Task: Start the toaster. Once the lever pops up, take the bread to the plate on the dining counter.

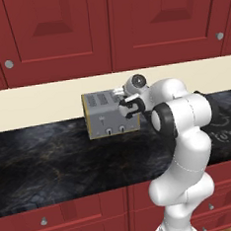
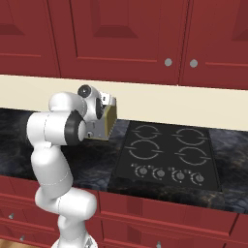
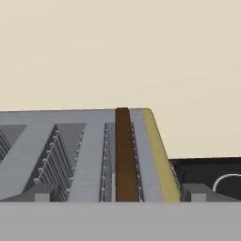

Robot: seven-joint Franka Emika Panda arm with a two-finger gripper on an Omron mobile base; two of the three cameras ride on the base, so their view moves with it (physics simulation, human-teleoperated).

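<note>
The bread (image 3: 126, 155) sits down inside the slot nearest the right side of the toaster (image 1: 109, 114), and from the hand view only its dark brown top edge shows, running straight away from the camera. The claw (image 3: 120, 196) hangs right above that end of the toaster, with the bread lying between its two tips. The tips (image 3: 43, 193) are spread wide apart, one on each side, and they hold nothing. In the left base view the claw (image 1: 128, 108) is over the toaster's right end, near the front. The toaster stands on the black worktop (image 1: 52, 162) against the pale wall (image 1: 32, 102). A black stove (image 2: 167, 155) with four rings lies just beside the toaster. Red cupboards (image 1: 70, 27) hang above.
</note>
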